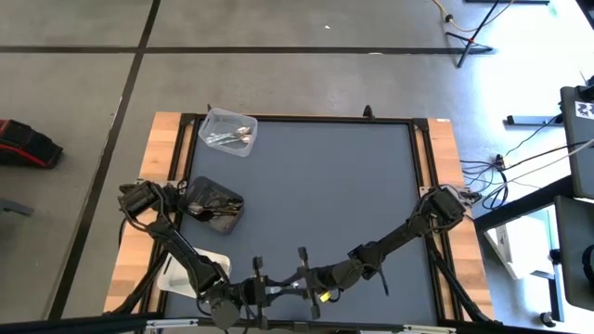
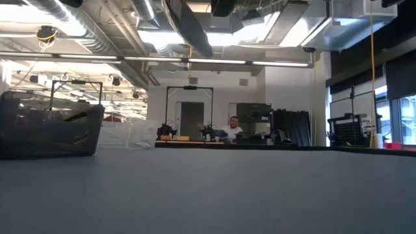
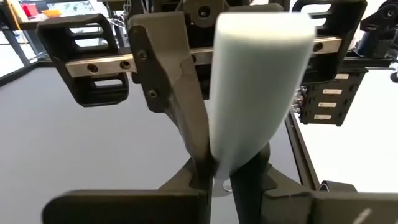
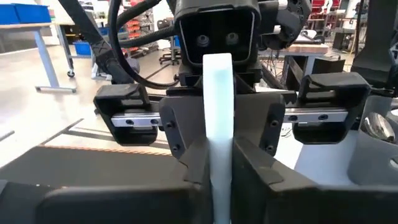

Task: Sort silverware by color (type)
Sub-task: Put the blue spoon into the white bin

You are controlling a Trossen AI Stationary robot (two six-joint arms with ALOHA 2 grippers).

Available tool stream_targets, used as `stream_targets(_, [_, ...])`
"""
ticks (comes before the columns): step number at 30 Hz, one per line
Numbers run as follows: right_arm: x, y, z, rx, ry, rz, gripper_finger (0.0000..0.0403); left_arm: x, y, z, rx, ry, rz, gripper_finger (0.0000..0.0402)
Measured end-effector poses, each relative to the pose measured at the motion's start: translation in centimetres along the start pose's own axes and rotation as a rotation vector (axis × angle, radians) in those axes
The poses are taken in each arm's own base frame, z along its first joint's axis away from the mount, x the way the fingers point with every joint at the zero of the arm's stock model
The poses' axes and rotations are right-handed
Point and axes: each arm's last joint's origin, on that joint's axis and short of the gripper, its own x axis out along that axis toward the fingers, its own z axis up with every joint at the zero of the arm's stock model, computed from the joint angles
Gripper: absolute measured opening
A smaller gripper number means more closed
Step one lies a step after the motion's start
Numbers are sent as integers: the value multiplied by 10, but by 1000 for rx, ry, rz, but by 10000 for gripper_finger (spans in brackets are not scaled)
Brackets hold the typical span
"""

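– Starting at the bottom centre of the high view: what is happening there?
– Both arms meet tip to tip. The left gripper (image 3: 219, 180) is pinched onto one end of a pale utensil (image 3: 255, 93). The right gripper (image 4: 219, 168) faces it, its fingers pressed against both sides of the same flat piece, so both hold it above the mat.
– Any writing?
– White labels sit on a dark box (image 3: 329, 102) right of centre in the left wrist view (the print is too small to read). A black-and-white marker (image 1: 585, 109) shows at the right edge of the high view, and a yellow tag (image 1: 325, 297) is by the right arm.
– And the rest of the silverware?
– Lower left, a white tray (image 1: 190, 271) lies partly under the left arm. Above it, a dark tub (image 1: 215, 204) holds dark utensils. In the upper left corner, a clear tub (image 1: 228, 132) holds silver spoons (image 1: 234, 137).
– The surface?
– It is a dark grey mat (image 1: 343, 176) with wooden strips (image 1: 163, 148) on both sides, standing on grey floor crossed by black tape lines (image 1: 278, 49).
– Farther off?
– The low view shows bright ceiling lights, exposed ducts (image 2: 84, 29) and a person (image 2: 233, 125) seated at a far desk.
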Motion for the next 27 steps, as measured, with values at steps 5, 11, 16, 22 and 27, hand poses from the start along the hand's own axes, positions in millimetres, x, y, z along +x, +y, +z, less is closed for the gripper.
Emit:
stream_targets(5, [-4, 6, 9, 0, -28, 16, 117, -10, -4, 4, -10, -12, -22, 37])
stream_targets(11, [-28, 34, 39, -94, 2, 54, 169, -39, -11, 18, -5, -17, -89, 31])
stream_targets(16, [-57, 61, 59, -183, 67, 54, 174, -71, 2, 49, -82, 61, -203, 33])
stream_targets(22, [-70, 74, 53, -242, 163, 64, 172, -111, 48, 65, -165, 370, -227, 37])
stream_targets(27, [-70, 71, 46, -233, 235, 70, 172, -138, 84, 67, -298, 663, -160, 38])
